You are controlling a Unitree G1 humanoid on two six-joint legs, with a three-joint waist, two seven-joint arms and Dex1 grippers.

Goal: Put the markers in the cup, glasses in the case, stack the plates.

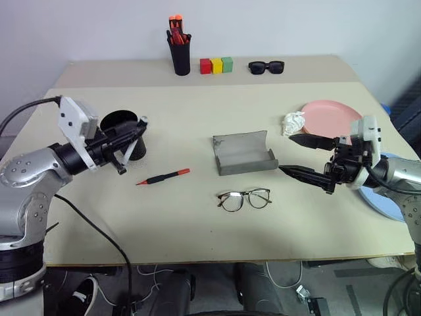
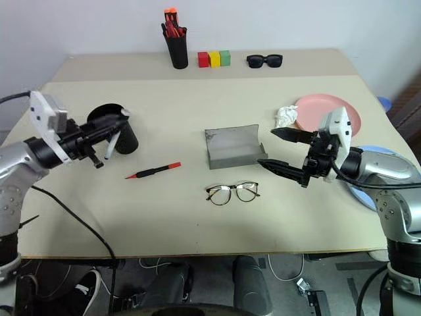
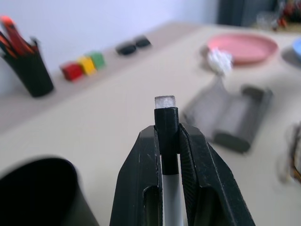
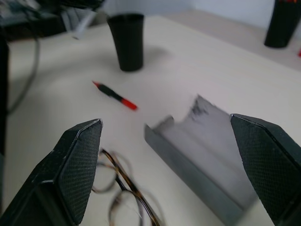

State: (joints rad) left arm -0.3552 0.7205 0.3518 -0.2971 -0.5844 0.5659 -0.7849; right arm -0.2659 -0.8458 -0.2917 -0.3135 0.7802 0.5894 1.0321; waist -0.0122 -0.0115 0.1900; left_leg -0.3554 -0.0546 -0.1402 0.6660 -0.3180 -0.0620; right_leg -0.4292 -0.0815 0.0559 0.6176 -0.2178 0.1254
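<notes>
One slim black marker with a white end (image 3: pixel 165 123) is pinched in the left gripper (image 1: pixel 131 135) beside the wide black plastic cup (image 1: pixel 122 131); right gripper (image 2: pixel 284 150) spread, red marker (image 1: pixel 164 176), wire-rimmed eyeglasses (image 1: pixel 244 199), plates unsorted.

You're looking at what reads as a robot lab or test room: two plain beige tables (image 1: pixel 197 217) pushed together against a bare white wall (image 1: pixel 99 26), staged props on top such as three coloured blocks (image 1: pixel 216 65) and a pen holder (image 1: pixel 180 58), and loose cables (image 1: pixel 158 273) on the floor beneath
</notes>
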